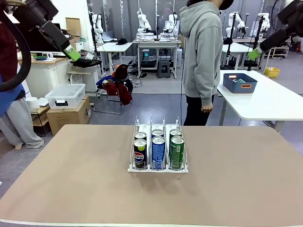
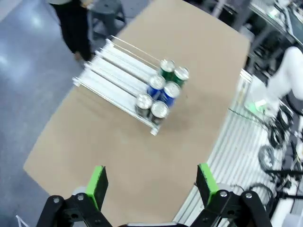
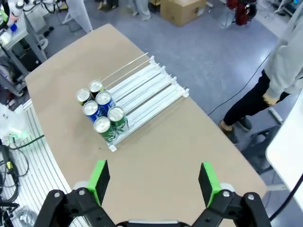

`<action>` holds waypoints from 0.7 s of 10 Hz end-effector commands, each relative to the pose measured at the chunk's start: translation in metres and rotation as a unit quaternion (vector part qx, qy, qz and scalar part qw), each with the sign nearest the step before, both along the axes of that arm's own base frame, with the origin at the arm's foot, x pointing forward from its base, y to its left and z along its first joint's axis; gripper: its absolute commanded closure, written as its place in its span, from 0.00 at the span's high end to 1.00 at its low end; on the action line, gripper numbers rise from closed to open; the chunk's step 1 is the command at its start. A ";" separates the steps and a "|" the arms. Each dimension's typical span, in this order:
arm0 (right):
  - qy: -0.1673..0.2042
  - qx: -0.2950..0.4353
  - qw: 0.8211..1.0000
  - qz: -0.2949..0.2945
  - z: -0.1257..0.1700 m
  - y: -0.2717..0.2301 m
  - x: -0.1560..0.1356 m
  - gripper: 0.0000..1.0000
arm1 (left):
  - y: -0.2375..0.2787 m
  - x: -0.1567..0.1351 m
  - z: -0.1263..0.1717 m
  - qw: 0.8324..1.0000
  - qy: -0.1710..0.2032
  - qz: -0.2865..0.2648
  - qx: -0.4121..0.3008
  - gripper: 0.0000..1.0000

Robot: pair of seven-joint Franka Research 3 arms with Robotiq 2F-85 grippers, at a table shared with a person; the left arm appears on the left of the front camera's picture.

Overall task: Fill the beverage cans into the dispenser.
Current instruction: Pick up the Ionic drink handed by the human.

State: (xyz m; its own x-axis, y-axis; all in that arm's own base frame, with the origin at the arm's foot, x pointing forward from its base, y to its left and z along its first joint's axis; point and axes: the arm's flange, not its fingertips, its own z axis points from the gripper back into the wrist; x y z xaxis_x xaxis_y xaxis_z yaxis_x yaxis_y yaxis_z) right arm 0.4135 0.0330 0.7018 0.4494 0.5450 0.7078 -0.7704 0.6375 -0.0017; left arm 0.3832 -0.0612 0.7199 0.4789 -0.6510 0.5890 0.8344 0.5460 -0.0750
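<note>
Front: left claw & right claw both up high. Dispenser sits on table, well below & between them, w/ 6 beverage cans at its near end.
Left wrist: fingers spread wide, nothing held; dispenser ahead, well apart.
Right wrist: fingers spread, nothing held; dispenser ahead-left, well apart.

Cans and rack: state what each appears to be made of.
The cans look like aluminium: glossy printed bodies, bare silver tops catching light. The rack is probably white plastic, with thin side rails that look like wire, the cans showing between them.
</note>
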 end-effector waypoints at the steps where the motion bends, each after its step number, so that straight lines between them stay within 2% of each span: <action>1: -0.014 0.022 1.000 0.004 0.009 -0.008 0.003 1.00 | -0.006 -0.010 -0.010 0.998 -0.034 0.043 -0.009 1.00; 3: -0.031 0.033 0.999 -0.013 0.015 -0.015 0.003 1.00 | -0.001 -0.005 -0.009 0.997 -0.051 0.063 -0.017 1.00; 4: -0.055 0.020 0.997 -0.051 0.002 -0.006 0.000 1.00 | -0.003 -0.002 -0.023 0.997 -0.054 0.055 0.001 1.00; 5: -0.018 0.024 0.999 -0.017 0.019 -0.015 -0.001 1.00 | -0.002 -0.004 0.005 0.998 -0.046 0.049 -0.015 1.00; 7: -0.018 0.024 0.999 -0.017 0.019 -0.015 -0.001 1.00 | -0.002 -0.004 0.005 0.998 -0.046 0.049 -0.015 1.00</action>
State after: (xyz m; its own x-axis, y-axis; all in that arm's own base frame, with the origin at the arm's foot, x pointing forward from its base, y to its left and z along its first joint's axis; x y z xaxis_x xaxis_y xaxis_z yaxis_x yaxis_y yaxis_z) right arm 0.4130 0.0194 0.7186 0.4427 0.4942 0.7482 -0.7368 0.6760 -0.0106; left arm 0.3815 -0.0641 0.7209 0.4780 -0.5853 0.6549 0.7778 0.6285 -0.0061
